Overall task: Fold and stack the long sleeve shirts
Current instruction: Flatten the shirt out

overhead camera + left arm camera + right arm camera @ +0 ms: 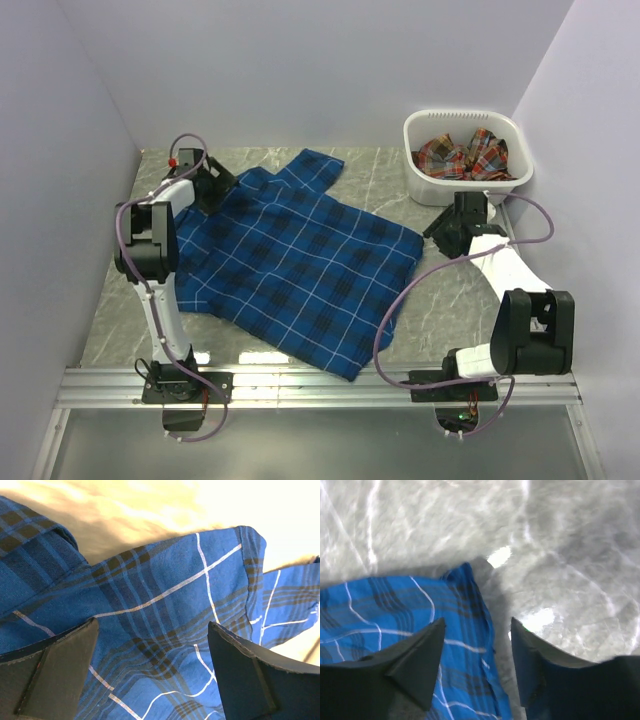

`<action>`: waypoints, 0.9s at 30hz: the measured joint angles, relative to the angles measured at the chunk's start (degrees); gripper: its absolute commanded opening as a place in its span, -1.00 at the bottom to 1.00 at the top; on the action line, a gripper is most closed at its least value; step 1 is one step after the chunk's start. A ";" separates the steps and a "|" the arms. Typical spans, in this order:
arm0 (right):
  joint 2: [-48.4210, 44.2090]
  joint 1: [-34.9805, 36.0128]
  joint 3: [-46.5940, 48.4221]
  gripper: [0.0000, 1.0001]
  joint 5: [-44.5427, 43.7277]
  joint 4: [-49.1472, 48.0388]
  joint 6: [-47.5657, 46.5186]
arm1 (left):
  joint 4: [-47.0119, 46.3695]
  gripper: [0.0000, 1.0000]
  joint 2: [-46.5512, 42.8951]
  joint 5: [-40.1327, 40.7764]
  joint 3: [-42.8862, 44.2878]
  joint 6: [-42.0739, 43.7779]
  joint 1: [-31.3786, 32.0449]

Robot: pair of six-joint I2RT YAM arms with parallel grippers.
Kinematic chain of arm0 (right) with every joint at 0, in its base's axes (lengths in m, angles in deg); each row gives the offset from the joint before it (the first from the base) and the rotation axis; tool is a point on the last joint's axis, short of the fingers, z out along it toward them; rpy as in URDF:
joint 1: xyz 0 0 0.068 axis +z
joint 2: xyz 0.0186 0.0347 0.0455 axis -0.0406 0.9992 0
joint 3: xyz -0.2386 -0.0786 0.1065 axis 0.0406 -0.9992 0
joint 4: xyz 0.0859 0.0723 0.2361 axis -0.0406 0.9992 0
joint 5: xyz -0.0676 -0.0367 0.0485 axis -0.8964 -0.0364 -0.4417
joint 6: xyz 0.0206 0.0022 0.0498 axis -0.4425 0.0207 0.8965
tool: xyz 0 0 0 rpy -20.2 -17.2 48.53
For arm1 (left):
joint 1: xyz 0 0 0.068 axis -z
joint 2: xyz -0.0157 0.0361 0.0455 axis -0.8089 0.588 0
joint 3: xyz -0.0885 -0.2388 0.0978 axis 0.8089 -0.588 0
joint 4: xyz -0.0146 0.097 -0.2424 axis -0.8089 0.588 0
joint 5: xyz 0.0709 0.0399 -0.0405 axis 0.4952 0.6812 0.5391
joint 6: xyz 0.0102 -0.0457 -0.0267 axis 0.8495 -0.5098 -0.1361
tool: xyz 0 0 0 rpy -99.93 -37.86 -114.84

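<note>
A royal blue plaid long sleeve shirt [300, 260] lies spread over the middle of the marble table. A red-orange plaid shirt [462, 155] sits crumpled in the white basket. My left gripper [215, 180] hovers over the blue shirt's far left corner, jaws wide open above the cloth [160, 625] and holding nothing. My right gripper [440, 228] is at the shirt's right edge, open. The cloth edge [465, 630] lies between its fingers [420, 655], ungripped.
The white plastic basket [425, 180] stands at the far right corner against the wall. Bare marble table [450, 300] shows right of the shirt. A metal rail [320, 385] runs along the near edge by the arm bases.
</note>
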 measured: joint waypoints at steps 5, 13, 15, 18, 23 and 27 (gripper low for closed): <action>-1.05 1.49 -1.20 0.33 5.62 -0.87 -2.62 | 0.37 0.98 -2.16 1.97 -2.97 -0.17 -2.69; 0.17 2.03 -7.72 0.54 15.21 -8.63 -2.89 | 0.37 0.97 -5.31 2.12 -7.34 -0.98 -6.12; 2.75 2.58 -8.02 0.54 17.35 -11.87 -2.64 | 0.20 0.97 -6.01 2.12 -8.35 -0.96 -6.29; 6.82 3.74 -8.00 0.54 19.76 -16.90 -2.60 | 0.13 0.97 -6.47 2.12 -9.03 -0.70 -6.27; 12.17 5.46 -7.23 0.54 23.41 -23.15 -2.62 | -0.07 0.97 -6.60 1.84 -9.27 -0.07 -6.27; 14.97 6.32 -6.40 0.50 27.04 -27.52 -2.89 | -0.07 0.97 -6.67 1.73 -9.38 0.17 -6.27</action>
